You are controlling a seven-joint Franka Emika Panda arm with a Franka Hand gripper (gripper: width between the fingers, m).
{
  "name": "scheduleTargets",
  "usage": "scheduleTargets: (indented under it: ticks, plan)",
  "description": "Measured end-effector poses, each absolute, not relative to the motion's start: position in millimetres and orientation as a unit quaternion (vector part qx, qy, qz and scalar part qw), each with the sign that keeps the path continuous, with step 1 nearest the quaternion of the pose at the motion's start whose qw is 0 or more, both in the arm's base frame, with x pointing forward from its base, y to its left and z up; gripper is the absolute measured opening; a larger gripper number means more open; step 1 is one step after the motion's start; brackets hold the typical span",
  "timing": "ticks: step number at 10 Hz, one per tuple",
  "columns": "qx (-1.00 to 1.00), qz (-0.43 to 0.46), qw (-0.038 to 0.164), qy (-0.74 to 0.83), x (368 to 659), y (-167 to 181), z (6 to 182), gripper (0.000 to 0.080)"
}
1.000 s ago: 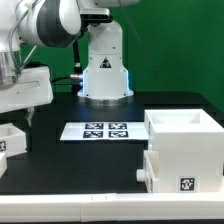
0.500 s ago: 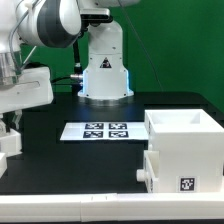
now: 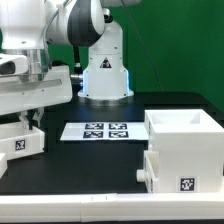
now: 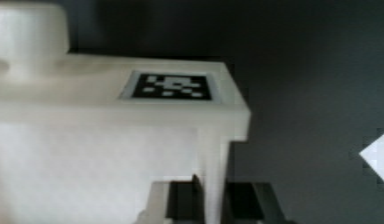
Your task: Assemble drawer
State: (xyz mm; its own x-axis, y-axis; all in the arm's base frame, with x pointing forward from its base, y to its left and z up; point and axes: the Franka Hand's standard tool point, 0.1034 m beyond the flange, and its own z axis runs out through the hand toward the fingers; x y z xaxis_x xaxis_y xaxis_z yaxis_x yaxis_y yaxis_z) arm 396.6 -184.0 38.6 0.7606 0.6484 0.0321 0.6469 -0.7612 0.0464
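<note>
The drawer is a small low white tray with a black-and-white tag on its front, at the exterior view's left. My gripper reaches down onto it from above. In the wrist view the drawer fills most of the picture, its tag facing up. My gripper is shut on the drawer's thin wall, with one dark finger on each side. The drawer rests on the black table.
The tall white cube casing, open on top and with a tag low on its front, stands at the exterior view's right. The marker board lies on the table in the middle. The arm's base stands behind it.
My arm and gripper have moved toward the exterior view's right, sliding the drawer along. The casing and the marker board have not moved.
</note>
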Motion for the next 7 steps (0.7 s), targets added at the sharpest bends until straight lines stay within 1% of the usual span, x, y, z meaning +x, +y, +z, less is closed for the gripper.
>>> scheduleTargets:
  ticks: [2, 3, 4, 6, 7]
  plan:
    - [0.937, 0.022, 0.015, 0.347, 397, -183, 37.4, 0.0037]
    - [0.935, 0.026, 0.019, 0.353, 399, -180, 38.6, 0.0038]
    - [0.924, 0.039, 0.033, 0.379, 398, -166, 43.0, 0.0038]
    - [0.890, 0.049, 0.045, 0.451, 399, -134, 61.5, 0.0038]
    - [0.878, 0.051, 0.049, 0.473, 401, -129, 65.3, 0.0038]
